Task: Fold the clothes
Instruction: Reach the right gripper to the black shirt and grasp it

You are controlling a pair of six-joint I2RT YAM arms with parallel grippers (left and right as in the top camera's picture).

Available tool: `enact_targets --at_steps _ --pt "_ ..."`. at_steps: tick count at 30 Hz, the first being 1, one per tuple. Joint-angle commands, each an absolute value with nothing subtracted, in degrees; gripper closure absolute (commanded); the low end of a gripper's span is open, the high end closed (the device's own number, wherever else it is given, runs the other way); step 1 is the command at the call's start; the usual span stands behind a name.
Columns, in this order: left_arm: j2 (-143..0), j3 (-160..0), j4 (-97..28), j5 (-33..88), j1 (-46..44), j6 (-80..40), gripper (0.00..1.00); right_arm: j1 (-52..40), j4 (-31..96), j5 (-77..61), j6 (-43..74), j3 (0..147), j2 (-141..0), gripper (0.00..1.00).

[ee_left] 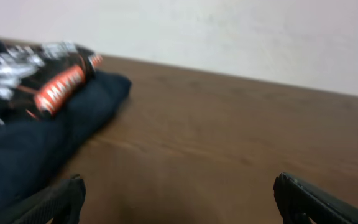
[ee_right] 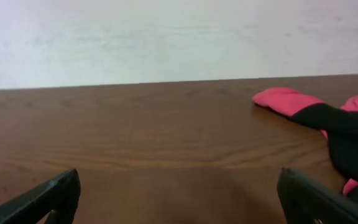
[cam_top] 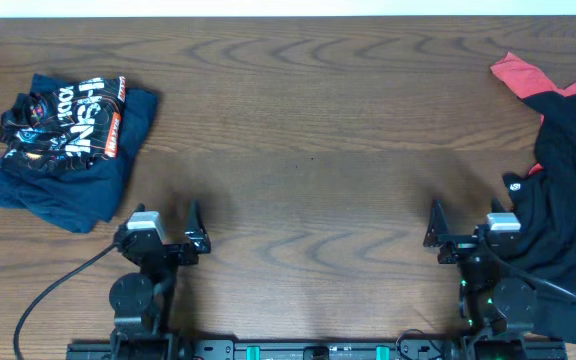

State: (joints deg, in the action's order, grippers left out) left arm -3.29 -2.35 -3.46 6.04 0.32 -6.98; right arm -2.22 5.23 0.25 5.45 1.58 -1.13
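A folded navy shirt with white and orange print (cam_top: pixel 68 145) lies at the left of the wooden table; it also shows in the left wrist view (ee_left: pixel 36 118). A black and pink-red garment (cam_top: pixel 568 170) lies crumpled at the right edge, and it shows in the right wrist view (ee_right: pixel 328 124). My left gripper (cam_top: pixel 164 232) is open and empty near the front edge, right of the navy shirt; its fingers show in the left wrist view (ee_left: pixel 179 199). My right gripper (cam_top: pixel 466 228) is open and empty, just left of the black garment; its fingers show in the right wrist view (ee_right: pixel 179 196).
The wooden table (cam_top: pixel 308 120) runs between the two garments. A pale wall stands behind its far edge (ee_right: pixel 166 37). A black cable (cam_top: pixel 58 290) trails from the left arm at the front.
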Motion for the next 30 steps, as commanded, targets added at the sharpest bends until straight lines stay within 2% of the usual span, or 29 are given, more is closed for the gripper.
enact_targets --at_steps 1,6,17,23,26,30 --pt "-7.40 -7.03 -4.49 8.58 0.58 -8.91 0.02 -2.63 7.33 2.20 8.80 7.16 -3.53 0.01" --pt "-17.96 -16.75 -8.38 8.58 0.58 -8.91 0.02 -2.63 15.27 6.28 10.26 16.71 -12.93 0.01" --pt "-43.31 -38.89 -30.11 12.58 0.58 -8.88 0.02 0.69 34.13 7.22 10.24 40.16 -47.53 0.01" --pt "-47.59 -39.83 -30.74 20.62 0.58 -8.93 0.02 1.69 37.04 11.62 13.93 42.13 -58.87 0.01" --pt "-47.68 -39.83 -30.83 20.58 0.58 -8.91 0.02 5.06 41.82 20.01 23.55 42.09 -63.86 0.01" --pt "-47.70 -39.83 -30.81 20.58 0.58 -8.91 0.02 11.46 42.22 20.99 25.23 42.04 -69.95 0.01"
